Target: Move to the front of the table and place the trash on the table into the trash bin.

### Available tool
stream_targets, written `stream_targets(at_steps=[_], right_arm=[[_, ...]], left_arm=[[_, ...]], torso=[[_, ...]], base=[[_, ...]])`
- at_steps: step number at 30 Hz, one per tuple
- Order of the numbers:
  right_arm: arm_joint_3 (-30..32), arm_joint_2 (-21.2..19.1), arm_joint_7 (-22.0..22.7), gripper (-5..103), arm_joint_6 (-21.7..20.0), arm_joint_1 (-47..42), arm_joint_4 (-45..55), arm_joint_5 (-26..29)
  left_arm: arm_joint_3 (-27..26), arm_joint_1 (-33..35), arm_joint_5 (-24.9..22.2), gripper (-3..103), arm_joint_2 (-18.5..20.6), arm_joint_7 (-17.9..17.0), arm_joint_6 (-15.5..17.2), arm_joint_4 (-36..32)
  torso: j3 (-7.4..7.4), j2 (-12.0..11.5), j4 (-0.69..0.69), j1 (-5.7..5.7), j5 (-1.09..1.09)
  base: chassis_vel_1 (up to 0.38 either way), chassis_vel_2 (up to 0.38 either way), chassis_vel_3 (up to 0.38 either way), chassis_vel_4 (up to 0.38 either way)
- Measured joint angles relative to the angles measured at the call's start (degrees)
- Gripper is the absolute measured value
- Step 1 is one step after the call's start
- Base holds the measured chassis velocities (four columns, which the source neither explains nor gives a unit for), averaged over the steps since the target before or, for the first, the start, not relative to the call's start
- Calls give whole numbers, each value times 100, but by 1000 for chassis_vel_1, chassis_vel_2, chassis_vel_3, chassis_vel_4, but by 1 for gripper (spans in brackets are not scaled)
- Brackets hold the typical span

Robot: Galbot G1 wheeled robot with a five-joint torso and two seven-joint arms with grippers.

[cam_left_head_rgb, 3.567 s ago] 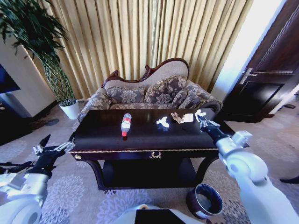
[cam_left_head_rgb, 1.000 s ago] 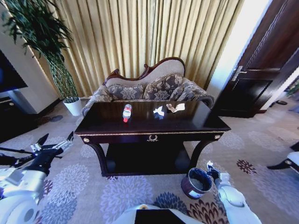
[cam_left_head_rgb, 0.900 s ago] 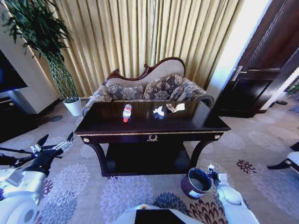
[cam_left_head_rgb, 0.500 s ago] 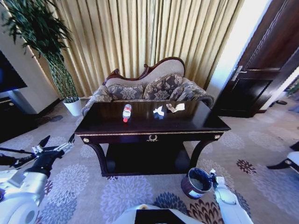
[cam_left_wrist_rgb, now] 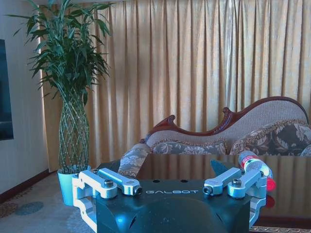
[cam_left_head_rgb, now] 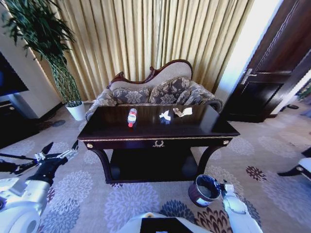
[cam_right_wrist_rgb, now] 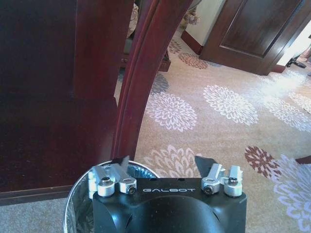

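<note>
Right hand (cam_left_head_rgb: 222, 184), fingers spread and empty, is hanging over the trash bin (cam_left_head_rgb: 204, 190) after a drop; bottle (cam_left_head_rgb: 131, 117) and two scraps are remaining on the tabletop (cam_left_head_rgb: 194, 127).

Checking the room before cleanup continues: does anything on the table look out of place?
Yes. On the table, a bottle lies on its side, with a white crumpled paper and a beige wrapper loose beside it. Nothing looks spilled or broken.

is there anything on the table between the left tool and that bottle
Nothing visible does. The bottle lies on the bare table, with the white paper and wrapper off to its right. The left tool hangs open beyond the table's left end.
</note>
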Motion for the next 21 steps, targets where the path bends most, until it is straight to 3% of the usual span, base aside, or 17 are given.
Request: stream_targets(at_steps=[4,11,16,20,21], right_arm=[[16,40,-14,95,-4,-37,46,76],[49,49,-18,100,-13,-75,75,102],[91,23,-46,100,-281,-179,296,182],[142,1,-195,100,-489,-378,851,860],[167,-29,-237,100,-536,-486,1175,1237]], left_arm=[[-15,2,-13,100,12,1,-24,0],[-48,12,-77,100,33,1,-80,0],[-56,3,-108,100,33,-1,-82,0],[-48,-7,-108,100,20,-2,-82,0],[-48,-7,-108,100,15,-2,-83,0]], torso=[[0,0,0,0,0],[0,0,0,0,1],[0,0,-1,0,1],[0,0,0,0,1],[0,0,0,0,1]], base=[[0,0,0,0],[0,0,0,0],[0,0,0,0],[0,0,0,0],[0,0,0,0]])
